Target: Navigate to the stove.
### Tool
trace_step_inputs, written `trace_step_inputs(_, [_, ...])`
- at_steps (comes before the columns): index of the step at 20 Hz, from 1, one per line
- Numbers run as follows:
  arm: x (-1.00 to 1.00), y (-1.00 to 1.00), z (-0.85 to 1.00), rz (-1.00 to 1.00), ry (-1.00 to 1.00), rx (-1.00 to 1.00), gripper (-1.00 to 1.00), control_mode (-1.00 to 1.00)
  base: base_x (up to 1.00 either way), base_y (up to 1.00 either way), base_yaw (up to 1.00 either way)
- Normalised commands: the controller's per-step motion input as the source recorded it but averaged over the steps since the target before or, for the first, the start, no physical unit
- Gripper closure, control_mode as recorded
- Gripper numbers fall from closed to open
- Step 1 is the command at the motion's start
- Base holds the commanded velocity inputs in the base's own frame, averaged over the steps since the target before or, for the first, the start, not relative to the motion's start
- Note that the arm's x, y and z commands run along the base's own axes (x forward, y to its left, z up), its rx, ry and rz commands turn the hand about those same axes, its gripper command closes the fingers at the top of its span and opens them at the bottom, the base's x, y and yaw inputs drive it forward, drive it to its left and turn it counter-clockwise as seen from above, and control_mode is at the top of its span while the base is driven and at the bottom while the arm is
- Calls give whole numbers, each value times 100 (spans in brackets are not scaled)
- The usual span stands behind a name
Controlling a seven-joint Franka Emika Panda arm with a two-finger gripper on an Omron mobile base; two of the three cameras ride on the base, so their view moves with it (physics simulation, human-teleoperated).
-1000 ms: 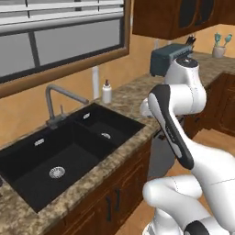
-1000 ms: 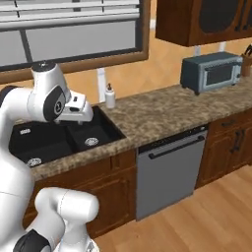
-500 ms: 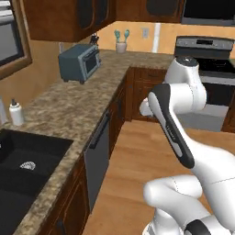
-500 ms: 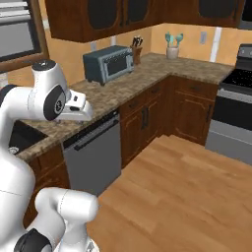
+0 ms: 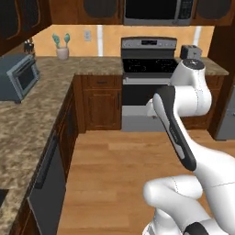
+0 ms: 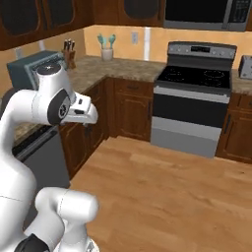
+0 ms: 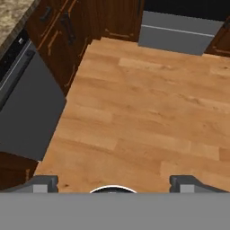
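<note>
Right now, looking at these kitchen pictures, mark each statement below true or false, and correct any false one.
1. The stove stands against the far wall, with wooden floor between it and the robot. True.
2. A microwave hangs above the stove. True.
3. A pot sits on the stove's cooktop. False: the black cooktop is bare.
4. The toaster oven is on the floor. False: it sits on the counter at the left.
5. The gripper holds a cup. False: its fingertips stand apart with nothing between them.
</note>
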Motion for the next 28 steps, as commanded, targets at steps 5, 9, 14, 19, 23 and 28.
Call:
trace_step_inputs(5, [0, 0, 0, 0, 0, 0, -100, 100, 100, -3, 0])
trace_step_inputs(9, [0, 0, 0, 0, 0, 0, -100, 100, 100, -72, 13])
trace_step_inputs(14, [0, 0, 0, 0, 0, 0, -100, 100, 100, -95, 0])
trace_step_inputs(19, [0, 0, 0, 0, 0, 0, -100, 100, 100, -100, 0])
trace_step_inputs(23, [0, 0, 0, 0, 0, 0, -100, 100, 100, -97, 0])
trace_step_inputs(28, [0, 0, 0, 0, 0, 0, -100, 100, 100, -54, 0])
